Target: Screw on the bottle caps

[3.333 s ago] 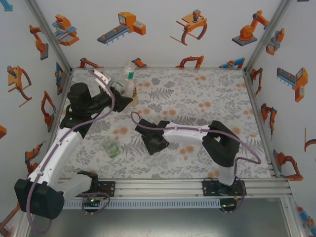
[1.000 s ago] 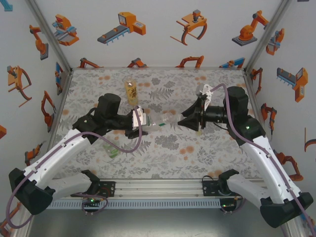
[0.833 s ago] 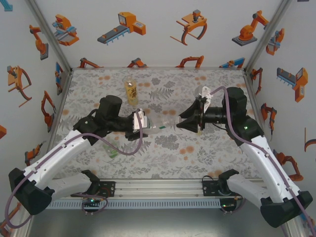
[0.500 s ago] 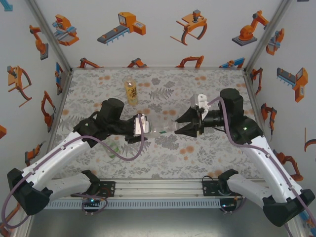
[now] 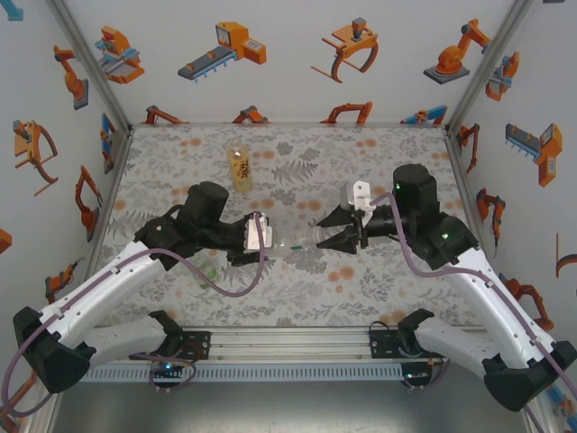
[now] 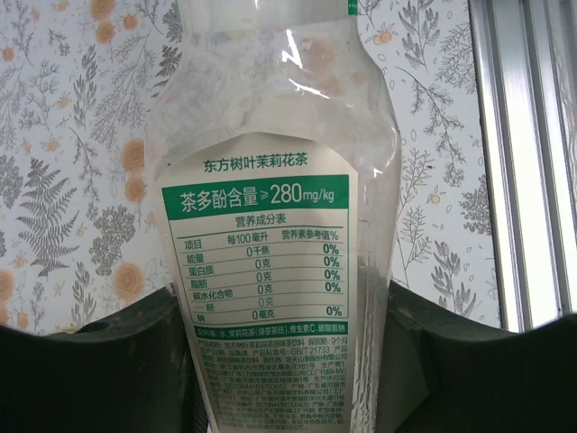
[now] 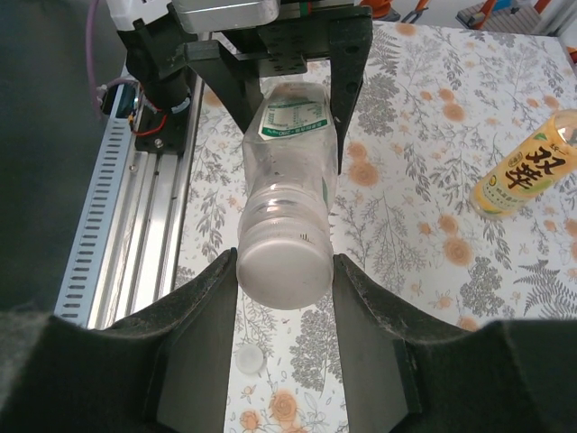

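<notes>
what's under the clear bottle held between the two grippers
Floral cloth, with one loose whitish cap lying on it below the clear bottle. The bottle itself hides the cloth straight beneath it.

light: bright, even | shadows: soft | focus: sharp | glare: slight on plastic

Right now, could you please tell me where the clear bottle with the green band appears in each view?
Top external: clear bottle held tilted at centre, between left gripper and right gripper.
Left wrist: clear bottle mid-frame, label toward camera.
Right wrist: clear bottle central, cap nearest camera.
Shared landmark: aluminium rail along the near edge.
</notes>
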`<state>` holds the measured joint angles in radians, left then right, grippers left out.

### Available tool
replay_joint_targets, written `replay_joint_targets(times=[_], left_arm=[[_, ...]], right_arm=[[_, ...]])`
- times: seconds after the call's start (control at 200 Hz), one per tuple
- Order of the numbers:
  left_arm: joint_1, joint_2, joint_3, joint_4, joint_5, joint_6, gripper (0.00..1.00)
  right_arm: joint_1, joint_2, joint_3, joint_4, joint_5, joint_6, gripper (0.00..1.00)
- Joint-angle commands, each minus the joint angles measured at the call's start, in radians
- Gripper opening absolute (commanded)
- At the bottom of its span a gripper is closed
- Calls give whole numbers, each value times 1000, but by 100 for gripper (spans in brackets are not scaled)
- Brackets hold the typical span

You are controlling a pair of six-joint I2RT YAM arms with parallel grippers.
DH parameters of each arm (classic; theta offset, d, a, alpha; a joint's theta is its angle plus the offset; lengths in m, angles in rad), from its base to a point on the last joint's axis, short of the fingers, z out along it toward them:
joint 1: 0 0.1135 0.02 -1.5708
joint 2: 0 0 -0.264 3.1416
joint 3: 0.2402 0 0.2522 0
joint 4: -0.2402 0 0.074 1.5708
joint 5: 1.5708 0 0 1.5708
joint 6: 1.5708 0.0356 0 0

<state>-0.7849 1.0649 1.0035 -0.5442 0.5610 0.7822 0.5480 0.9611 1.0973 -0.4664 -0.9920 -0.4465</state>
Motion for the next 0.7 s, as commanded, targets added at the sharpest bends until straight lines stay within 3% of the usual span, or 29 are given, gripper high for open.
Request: replay_joint_targets(times=[0.0, 0.696], left_arm=[[-5, -5, 8, -14, 32, 24, 0], [-9, 2, 10, -23, 60, 13, 0]], right_arm=[[10, 5, 25, 10, -6, -27, 0], [45, 46, 59, -77, -37, -84, 0]])
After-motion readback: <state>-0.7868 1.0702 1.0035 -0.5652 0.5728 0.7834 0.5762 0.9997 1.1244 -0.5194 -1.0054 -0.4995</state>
